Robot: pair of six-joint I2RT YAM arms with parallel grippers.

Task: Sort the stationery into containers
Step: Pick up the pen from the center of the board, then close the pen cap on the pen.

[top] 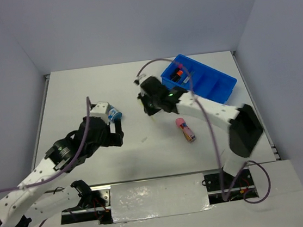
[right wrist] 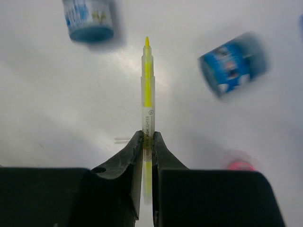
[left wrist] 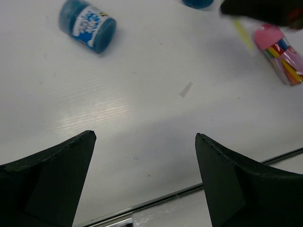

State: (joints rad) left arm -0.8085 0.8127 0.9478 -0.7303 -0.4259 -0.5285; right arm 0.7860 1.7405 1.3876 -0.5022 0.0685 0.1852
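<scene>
White desk [top: 83,94] under pale grey walls: my right gripper [right wrist: 147,135] pinches a thin yellow pen [right wrist: 147,90] by the printed part of its barrel. The pointed tip and most of its length stick out ahead, and it seems to hang well above the surface. I judge the pen feather-light and stiff, with a smooth plastic barrel that could slide or swivel between the pads, since the grip sits toward one end. A hold nearer the middle would steady it. A gentle squeeze should be enough, as the barrel looks thin-walled.

Beyond the tip lie one blue tub [right wrist: 88,19] on its side and a second blue tub [right wrist: 232,61], both well apart from the pen. A pink-capped tube [top: 185,130] of coloured sticks lies nearer my base, and a white scrap [top: 143,140] sits alone mid-desk.

The blue tray [top: 228,78] stands at the far right, just beside my right wrist, with highlighters [top: 178,73] already in its far-left compartment. A blue tub appears to lie between pen and tray. The tub and the tray's own near wall are what I would have to clear.

My left gripper [left wrist: 144,136] hovers over bare desk with its fingers spread wide and holding nothing. The nearest tub lies beyond it.
</scene>
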